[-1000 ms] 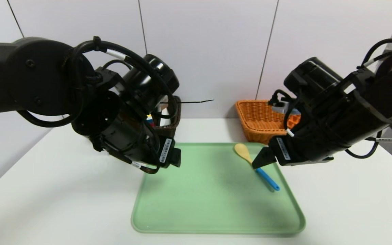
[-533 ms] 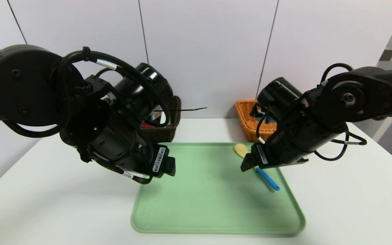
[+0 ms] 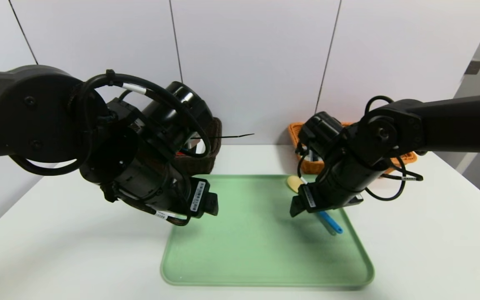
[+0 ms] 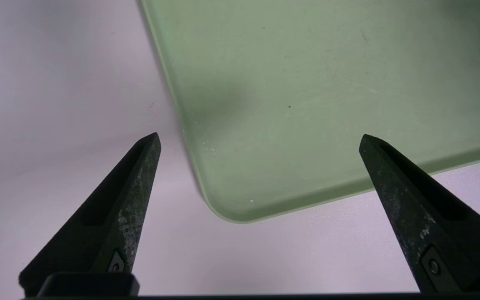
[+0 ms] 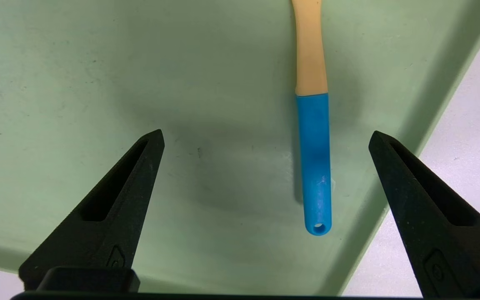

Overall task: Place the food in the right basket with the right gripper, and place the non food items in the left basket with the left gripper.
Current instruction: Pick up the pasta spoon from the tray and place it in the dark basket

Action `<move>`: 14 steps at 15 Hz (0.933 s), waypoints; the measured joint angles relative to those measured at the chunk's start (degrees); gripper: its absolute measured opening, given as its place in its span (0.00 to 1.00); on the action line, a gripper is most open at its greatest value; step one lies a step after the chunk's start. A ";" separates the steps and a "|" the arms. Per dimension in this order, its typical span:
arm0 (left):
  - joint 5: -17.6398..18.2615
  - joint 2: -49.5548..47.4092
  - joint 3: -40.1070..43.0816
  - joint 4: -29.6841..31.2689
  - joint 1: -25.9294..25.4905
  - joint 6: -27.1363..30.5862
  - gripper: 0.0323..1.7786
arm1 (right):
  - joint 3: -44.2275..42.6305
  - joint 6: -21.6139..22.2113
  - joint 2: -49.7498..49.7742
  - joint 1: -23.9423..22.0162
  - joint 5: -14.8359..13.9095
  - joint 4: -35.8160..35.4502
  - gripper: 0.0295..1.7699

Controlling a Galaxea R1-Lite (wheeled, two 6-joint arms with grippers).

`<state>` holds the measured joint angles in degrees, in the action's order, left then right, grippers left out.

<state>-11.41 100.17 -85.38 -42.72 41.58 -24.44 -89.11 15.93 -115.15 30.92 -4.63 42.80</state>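
The right gripper [image 5: 265,135] hangs above the right side of the pale green tray [image 3: 240,246], its jaws spread wide and holding nothing; in the right wrist view the wooden spoon [image 5: 313,125] lies flat on the tray between the two fingertips, apart from both, nearer one of them, its blue handle end pointing toward the camera; in the head view the spoon [image 3: 327,220] shows only in part, its pale bowl near the tray's far right corner, the middle hidden behind the right arm. The left gripper [image 4: 261,137] hovers over the tray's near left corner, jaws likewise wide apart and empty, one fingertip over the white desk [image 3: 423,250] and the other over the tray's edge. The dark brown wicker basket [image 3: 208,156] sits at the desk's far left, mostly hidden behind the left arm; whatever lies inside cannot be made out; the orange-tan wicker basket [image 3: 408,157] sits at the far right, largely covered by the right arm, contents unseen.
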 joint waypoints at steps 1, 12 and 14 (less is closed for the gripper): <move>-0.07 0.00 0.07 0.00 0.00 0.00 0.95 | 0.00 -0.01 -0.39 0.00 -0.02 0.00 0.96; -0.11 0.02 0.13 0.07 -0.11 0.00 0.95 | 0.15 -0.30 -2.44 0.41 -1.07 0.17 0.96; -0.11 0.02 0.10 0.07 -0.13 0.02 0.95 | 0.15 -0.21 -2.40 0.39 -0.60 0.17 0.79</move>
<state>-11.52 100.19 -85.29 -42.64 41.45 -24.42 -88.97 15.73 -117.55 31.31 -5.23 42.97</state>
